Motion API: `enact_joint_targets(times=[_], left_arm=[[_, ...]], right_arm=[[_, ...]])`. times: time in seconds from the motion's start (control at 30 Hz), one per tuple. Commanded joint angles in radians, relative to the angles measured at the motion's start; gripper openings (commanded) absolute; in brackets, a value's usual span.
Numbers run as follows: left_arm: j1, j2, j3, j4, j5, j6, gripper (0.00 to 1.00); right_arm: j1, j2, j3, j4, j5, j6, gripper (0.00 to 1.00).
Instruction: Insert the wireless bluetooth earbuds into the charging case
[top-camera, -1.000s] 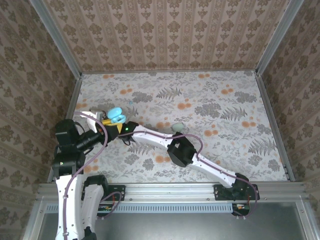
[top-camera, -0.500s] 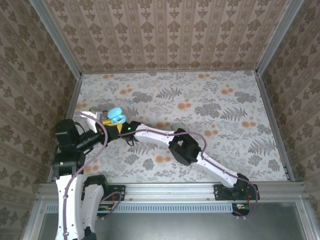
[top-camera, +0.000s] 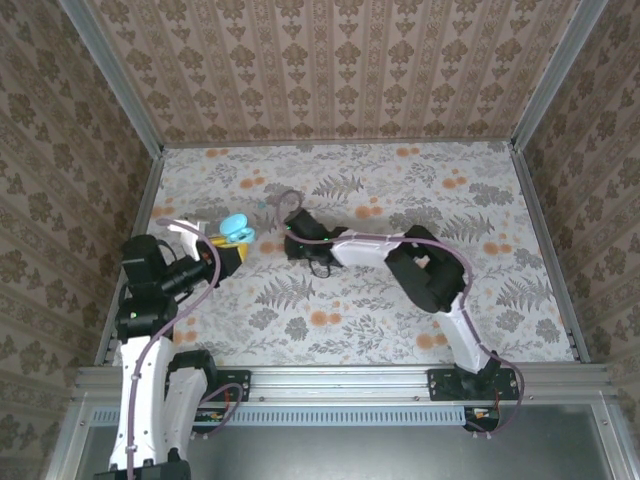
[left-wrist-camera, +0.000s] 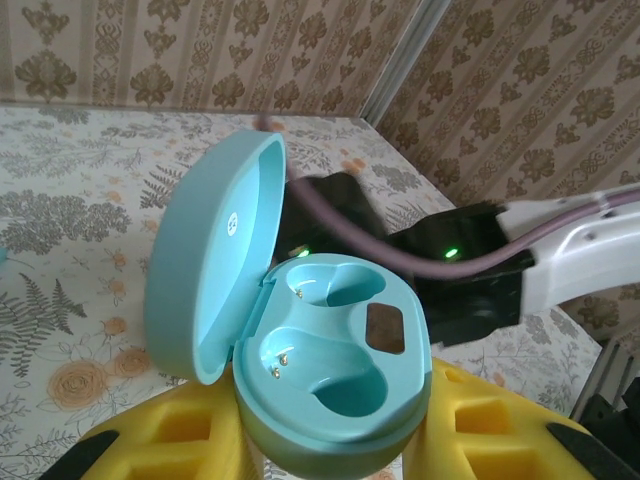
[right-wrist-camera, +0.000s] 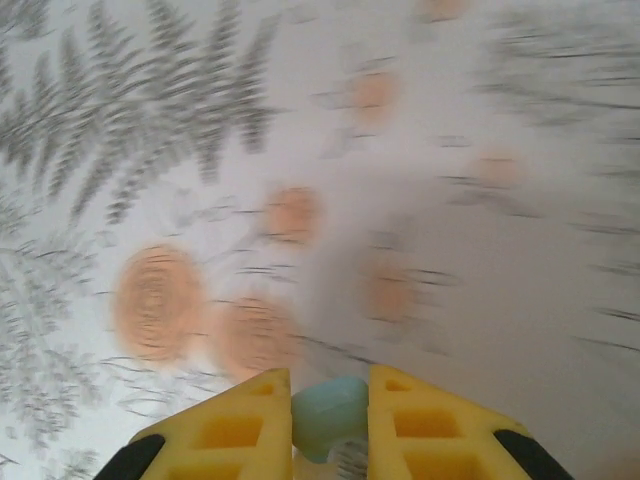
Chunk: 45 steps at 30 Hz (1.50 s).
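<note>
Two empty sockets (left-wrist-camera: 338, 388) in the open charging case (left-wrist-camera: 215, 255), its base clamped in the left gripper (left-wrist-camera: 325, 445). One earbud (right-wrist-camera: 326, 418) pinched in the right gripper (right-wrist-camera: 328, 392), above the table (right-wrist-camera: 460, 240) right of the case. Centre it over a socket, lower slowly, release only once seated

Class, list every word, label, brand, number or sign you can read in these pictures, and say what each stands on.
No text here reads clearly.
Small grey mark inside the lid of the charging case: too small to read.
Earbud: blurred, nothing legible.
Wallpaper and tablecloth: printed patterns, no writing.
</note>
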<state>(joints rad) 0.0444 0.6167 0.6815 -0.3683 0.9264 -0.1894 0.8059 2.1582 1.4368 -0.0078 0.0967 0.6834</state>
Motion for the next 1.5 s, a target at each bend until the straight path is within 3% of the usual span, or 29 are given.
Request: enact_joint_targets(times=[0.0,0.23,0.47,0.67,0.8,1.07,1.47], left_arm=[[-0.061,0.052,-0.03,0.15,-0.01,-0.026,0.08],[-0.293,0.208,-0.024,0.299,-0.181,0.057,0.07],[-0.391,0.348,-0.033,0.485,-0.217,0.076,0.07],[-0.435,0.436,-0.073,0.669,-0.2,0.088,0.07],[-0.456,0.472,-0.08,0.745,-0.182,0.079,0.07],[-0.488,0.46,-0.104,0.782,-0.18,0.075,0.07],[-0.494,0.402,-0.164,0.789,-0.182,0.074,0.06]], right_arm=[[-0.035,-0.168,-0.13,0.145,-0.033,0.077,0.18],[-0.078,-0.488,-0.343,0.158,-0.032,0.04,0.19],[-0.08,-0.816,-0.463,0.06,0.011,-0.002,0.2],[-0.04,-1.005,-0.517,0.055,-0.01,-0.045,0.2],[-0.002,-1.011,-0.526,0.148,-0.087,-0.069,0.2],[0.015,-0.856,-0.455,0.262,-0.254,-0.105,0.2],[0.016,-0.774,-0.4,0.268,-0.272,-0.121,0.2]])
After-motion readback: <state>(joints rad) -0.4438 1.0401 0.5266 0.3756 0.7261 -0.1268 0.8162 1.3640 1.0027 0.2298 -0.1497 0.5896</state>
